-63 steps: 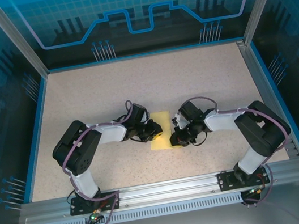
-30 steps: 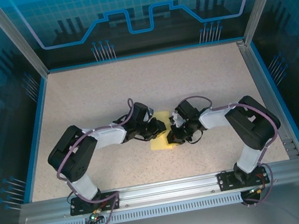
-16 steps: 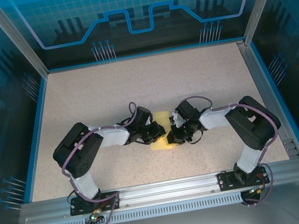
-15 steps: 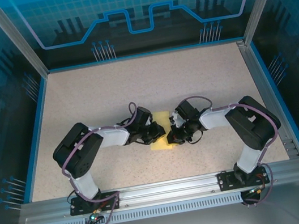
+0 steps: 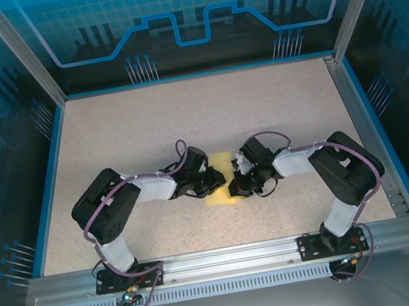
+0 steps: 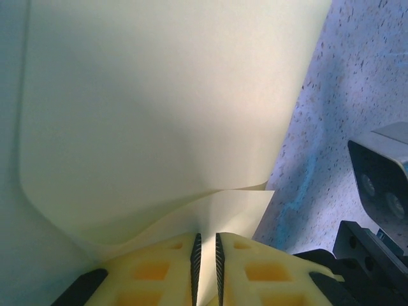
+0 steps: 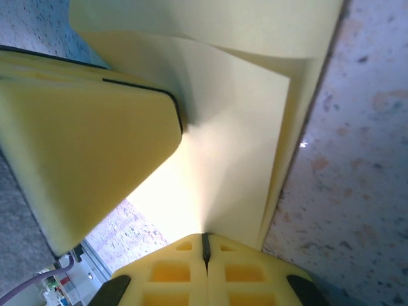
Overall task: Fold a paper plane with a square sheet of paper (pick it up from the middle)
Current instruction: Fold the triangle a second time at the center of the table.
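The sheet of paper [image 6: 159,115] lies in the middle of the worktop [image 5: 183,117]; the left pincer [image 6: 205,268] is at its 9 o'clock and the right pincer [image 7: 205,245] at its 3 o'clock; the right pincer is pinched together on a thin edge of the paper and the left pincer is part open at the paper's edge; the paper is thin, smooth and plain yellow; it is folded over in layers and bends up in a soft curve; the pincer fingers [image 7: 89,127] are chunky yellow blocks with square hollows; the worktop is pale and speckled.
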`<action>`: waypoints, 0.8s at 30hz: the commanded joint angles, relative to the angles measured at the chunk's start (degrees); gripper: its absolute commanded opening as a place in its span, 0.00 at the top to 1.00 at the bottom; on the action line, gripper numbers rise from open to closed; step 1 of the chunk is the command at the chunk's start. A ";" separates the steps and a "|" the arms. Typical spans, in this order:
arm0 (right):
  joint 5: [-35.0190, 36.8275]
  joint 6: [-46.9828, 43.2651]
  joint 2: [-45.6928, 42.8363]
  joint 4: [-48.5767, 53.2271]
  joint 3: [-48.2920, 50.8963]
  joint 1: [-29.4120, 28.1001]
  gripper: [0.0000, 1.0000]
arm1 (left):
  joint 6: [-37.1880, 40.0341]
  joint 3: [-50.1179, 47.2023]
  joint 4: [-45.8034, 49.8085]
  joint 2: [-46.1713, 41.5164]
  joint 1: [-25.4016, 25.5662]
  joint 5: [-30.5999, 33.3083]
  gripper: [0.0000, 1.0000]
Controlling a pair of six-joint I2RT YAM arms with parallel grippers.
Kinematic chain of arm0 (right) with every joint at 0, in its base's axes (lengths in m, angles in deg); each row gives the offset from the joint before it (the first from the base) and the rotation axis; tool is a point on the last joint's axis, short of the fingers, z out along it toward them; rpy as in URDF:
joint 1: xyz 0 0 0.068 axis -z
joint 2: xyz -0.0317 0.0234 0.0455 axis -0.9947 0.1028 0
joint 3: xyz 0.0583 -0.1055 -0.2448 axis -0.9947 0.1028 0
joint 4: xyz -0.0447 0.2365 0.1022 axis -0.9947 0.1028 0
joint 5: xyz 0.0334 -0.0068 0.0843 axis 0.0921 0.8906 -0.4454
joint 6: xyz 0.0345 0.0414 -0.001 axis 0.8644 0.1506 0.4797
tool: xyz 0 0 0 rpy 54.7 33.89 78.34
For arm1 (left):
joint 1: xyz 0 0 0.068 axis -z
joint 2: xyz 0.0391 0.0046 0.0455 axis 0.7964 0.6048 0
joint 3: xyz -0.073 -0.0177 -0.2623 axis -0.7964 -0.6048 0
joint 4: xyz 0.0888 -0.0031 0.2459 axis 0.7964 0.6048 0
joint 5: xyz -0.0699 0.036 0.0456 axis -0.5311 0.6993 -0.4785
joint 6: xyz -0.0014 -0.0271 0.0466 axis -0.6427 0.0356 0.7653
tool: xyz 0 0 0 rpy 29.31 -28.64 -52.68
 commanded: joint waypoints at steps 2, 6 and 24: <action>5.21 -0.83 1.38 6.92 2.55 -0.73 0.98 | 2.31 -1.70 1.20 0.15 -2.91 5.47 0.81; 5.30 -0.83 1.41 6.89 2.65 -0.73 0.98 | 2.93 -1.35 1.28 0.65 -3.65 5.62 0.81; 4.86 -0.75 0.61 6.67 2.81 -0.69 0.97 | 5.03 -1.38 3.64 1.32 -7.04 6.76 0.81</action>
